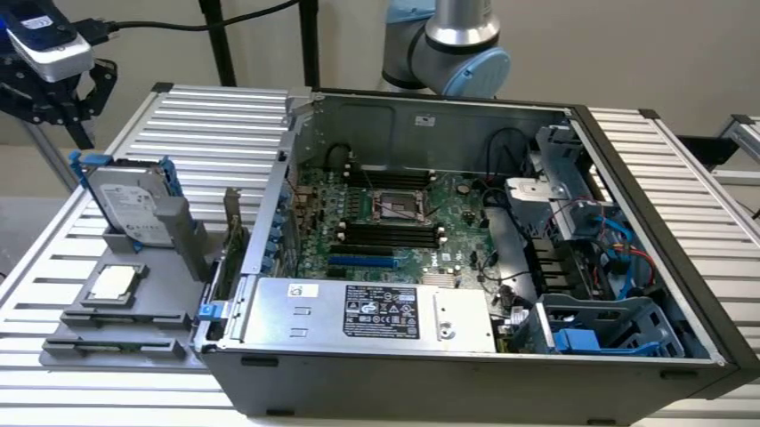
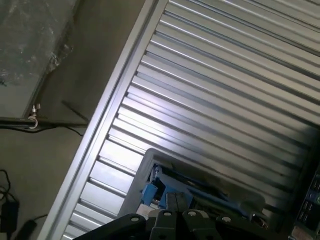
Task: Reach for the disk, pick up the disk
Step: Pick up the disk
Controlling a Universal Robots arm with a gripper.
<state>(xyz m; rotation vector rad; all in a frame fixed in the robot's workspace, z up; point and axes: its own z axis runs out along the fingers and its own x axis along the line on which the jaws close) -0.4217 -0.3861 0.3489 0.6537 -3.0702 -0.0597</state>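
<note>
Currently hand [image 1: 60, 107] hovers over tabletop [image 1: 214, 116] at far corner, exterior view's left. I read hand as spread, holding nothing. Disk [image 1: 128, 203] stands upright in grey holder [image 1: 178, 236], just beside open computer case [image 1: 475, 382], on exterior view's left of it. Disk below hand, clear gap between them, no contact. Small square chip [image 1: 116, 283] lies flat, nearer camera than disk.

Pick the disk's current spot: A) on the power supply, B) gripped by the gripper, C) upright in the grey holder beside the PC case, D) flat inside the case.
C: the disk stands on edge in the grey holder at the exterior view's left of the PC case, with the gripper apart from it.
</note>
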